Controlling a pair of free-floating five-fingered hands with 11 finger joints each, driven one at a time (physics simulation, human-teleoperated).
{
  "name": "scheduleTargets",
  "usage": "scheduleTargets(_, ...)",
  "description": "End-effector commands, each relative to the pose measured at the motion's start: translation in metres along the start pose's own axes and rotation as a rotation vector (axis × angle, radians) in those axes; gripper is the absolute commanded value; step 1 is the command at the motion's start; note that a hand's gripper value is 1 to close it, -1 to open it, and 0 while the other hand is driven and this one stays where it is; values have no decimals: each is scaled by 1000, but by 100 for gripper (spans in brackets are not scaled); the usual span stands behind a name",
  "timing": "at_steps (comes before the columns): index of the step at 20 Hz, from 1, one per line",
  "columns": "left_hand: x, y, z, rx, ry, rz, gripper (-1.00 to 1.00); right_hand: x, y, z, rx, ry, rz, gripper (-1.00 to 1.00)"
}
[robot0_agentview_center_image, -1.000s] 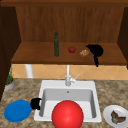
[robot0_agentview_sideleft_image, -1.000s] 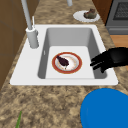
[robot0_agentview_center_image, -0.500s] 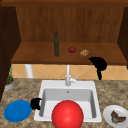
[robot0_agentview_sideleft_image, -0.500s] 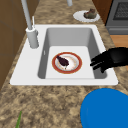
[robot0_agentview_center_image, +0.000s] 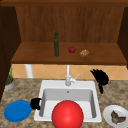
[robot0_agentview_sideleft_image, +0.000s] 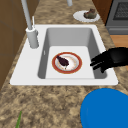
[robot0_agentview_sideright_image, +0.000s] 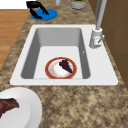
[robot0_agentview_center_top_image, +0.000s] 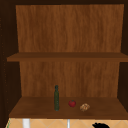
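At the lower left of the front view lies a blue plate, and just beside it the left hand hangs at the sink's left rim, fingers curled and holding nothing. In the left side view its fingers reach over the basin edge, apart from the red-rimmed dish on the sink floor. Right of centre, above the counter beside the faucet, the right hand hangs with fingers pointing to the upper left. At the lower right sits a white plate.
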Motion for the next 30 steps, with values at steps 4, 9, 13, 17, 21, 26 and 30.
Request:
scheduleTargets(4,0,0,0,0,0,0,0,5,39,31,37,79,-5,-100)
scheduleTargets(9,0,0,0,0,0,0,0,7,65,52,77,105,-15,-100)
scheduleTargets(13,0,0,0,0,0,0,0,9,84,65,111,145,-20,-100)
scheduleTargets(17,0,0,0,0,0,0,0,9,96,70,196,198,-34,-100)
scheduleTargets(21,0,0,0,0,0,0,0,8,107,75,286,249,-46,-100)
scheduleTargets(26,0,0,0,0,0,0,0,0,129,86,352,292,-62,-100)
scheduleTargets(30,0,0,0,0,0,0,0,-6,157,103,324,311,-54,-100)
